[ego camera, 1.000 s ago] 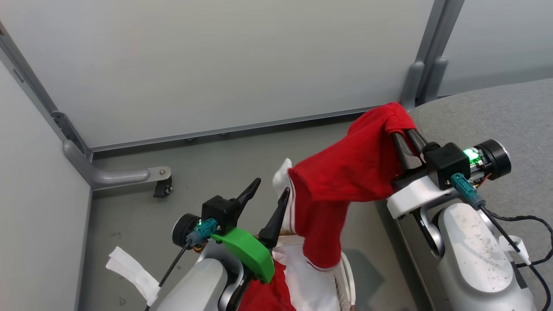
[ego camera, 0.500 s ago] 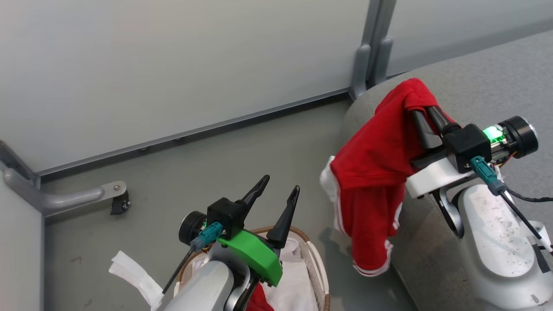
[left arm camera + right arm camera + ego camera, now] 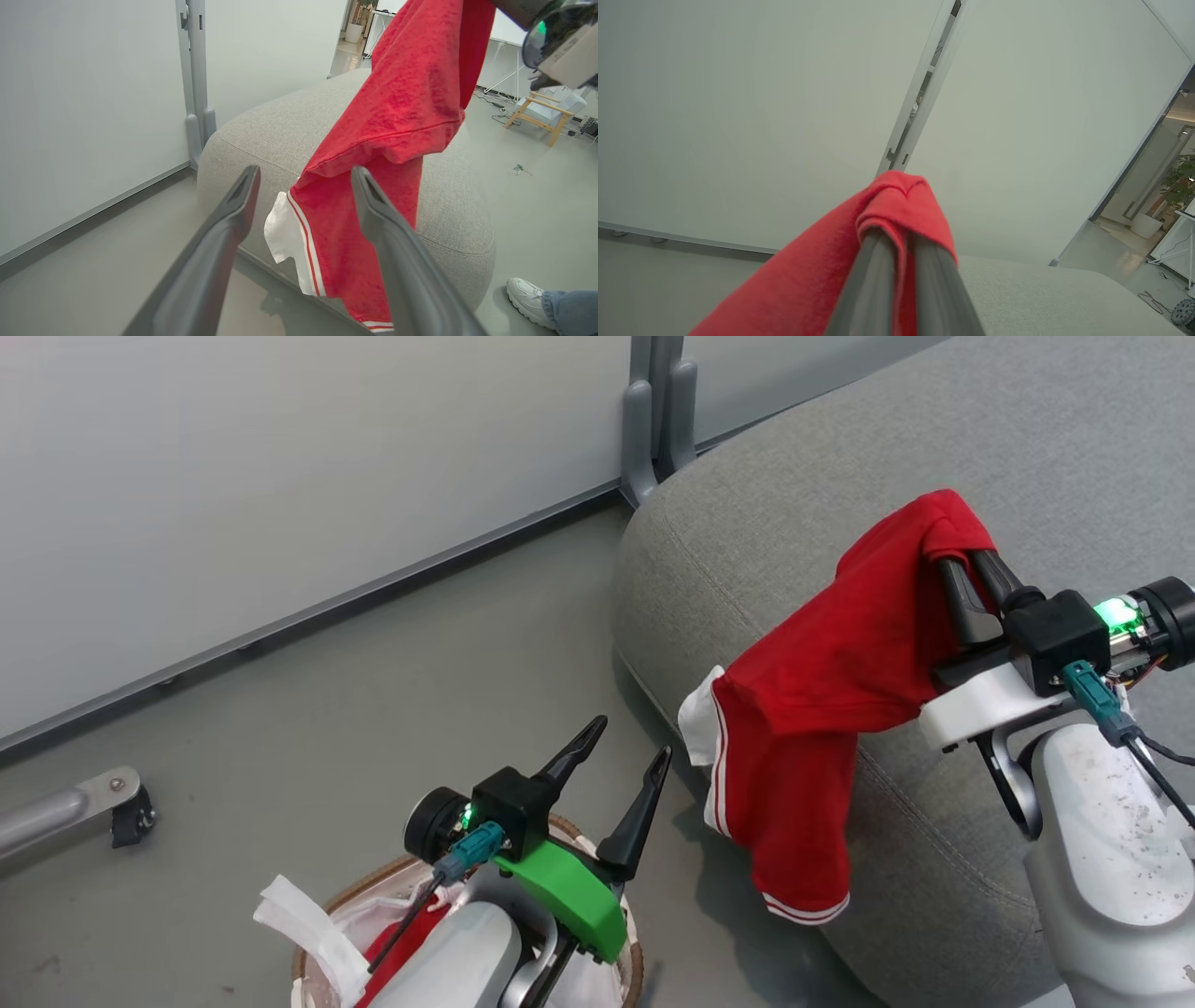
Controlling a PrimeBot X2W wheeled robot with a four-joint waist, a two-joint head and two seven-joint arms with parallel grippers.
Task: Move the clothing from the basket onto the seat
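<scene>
One red garment (image 3: 822,681) with white striped trim hangs from the right gripper (image 3: 966,565), whose two dark fingers are pressed together on a bunched fold at the cloth's top. The garment's upper part is above the rounded corner of the grey seat (image 3: 794,457), while its lower end dangles beside the seat's side, above the floor (image 3: 373,691). At lower left, the left gripper (image 3: 631,737) is spread wide and holds nothing. It is poised over the basket (image 3: 359,887), where more red cloth (image 3: 418,926) lies in the white liner. The step in hand, as judged, is carrying the garment across to the seat. The next move calls for bringing the hanging end farther over the cushion, lowering it, and only then parting the fingers, lest the cloth slide off the edge to the floor.
</scene>
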